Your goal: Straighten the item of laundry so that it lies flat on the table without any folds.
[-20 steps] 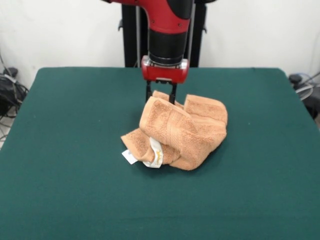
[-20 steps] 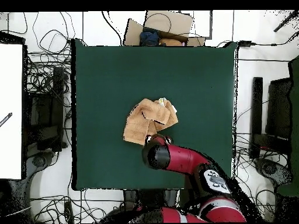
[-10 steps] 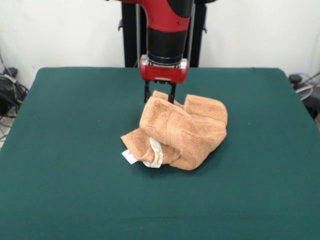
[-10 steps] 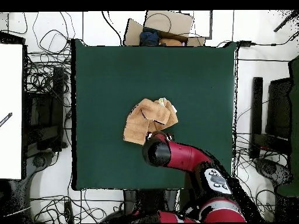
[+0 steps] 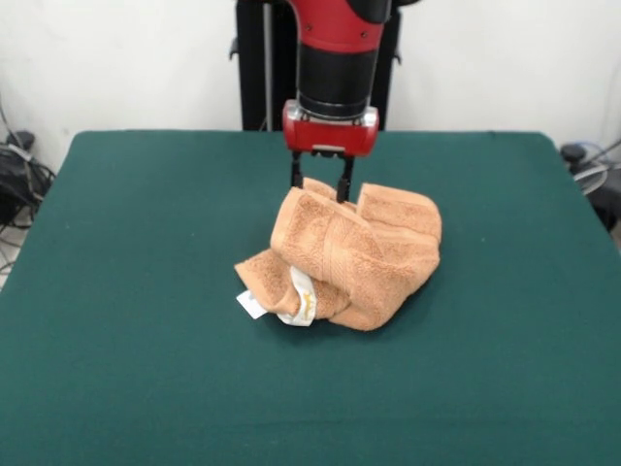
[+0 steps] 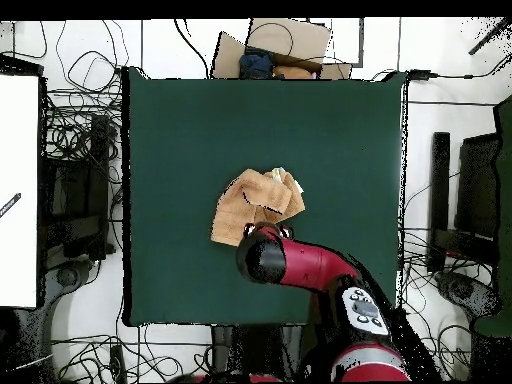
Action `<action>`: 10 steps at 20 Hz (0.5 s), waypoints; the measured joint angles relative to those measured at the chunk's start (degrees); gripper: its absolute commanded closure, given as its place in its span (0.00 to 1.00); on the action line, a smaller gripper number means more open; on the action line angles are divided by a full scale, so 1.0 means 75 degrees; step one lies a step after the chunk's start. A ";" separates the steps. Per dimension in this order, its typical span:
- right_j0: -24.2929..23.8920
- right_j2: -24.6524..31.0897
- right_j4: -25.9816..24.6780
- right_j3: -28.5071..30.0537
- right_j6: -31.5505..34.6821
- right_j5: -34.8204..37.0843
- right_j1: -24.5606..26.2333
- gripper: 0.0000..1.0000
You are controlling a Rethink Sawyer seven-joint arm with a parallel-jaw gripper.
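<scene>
Towel (image 5: 351,254) mid-table (image 5: 136,369), claw (image 5: 321,182) seemingly behind

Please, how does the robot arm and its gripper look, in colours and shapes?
The arm is a thick round tube, red above and black below, ending in a red block. Under it the gripper has two thin black fingers. From overhead, a grey panel with buttons sits on the arm.

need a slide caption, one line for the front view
Sawyer's tool poised at the far edge of a crumpled orange towel on the green table, white tags facing the camera.
</scene>
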 measured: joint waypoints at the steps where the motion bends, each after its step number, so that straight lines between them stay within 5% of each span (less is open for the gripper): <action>1: 0.0020 -0.0001 0.0000 -0.0012 0.0000 0.0016 -0.0015 0.00; 10: 0.0058 -0.0001 0.0009 -0.0164 0.0000 0.0092 -0.0050 0.00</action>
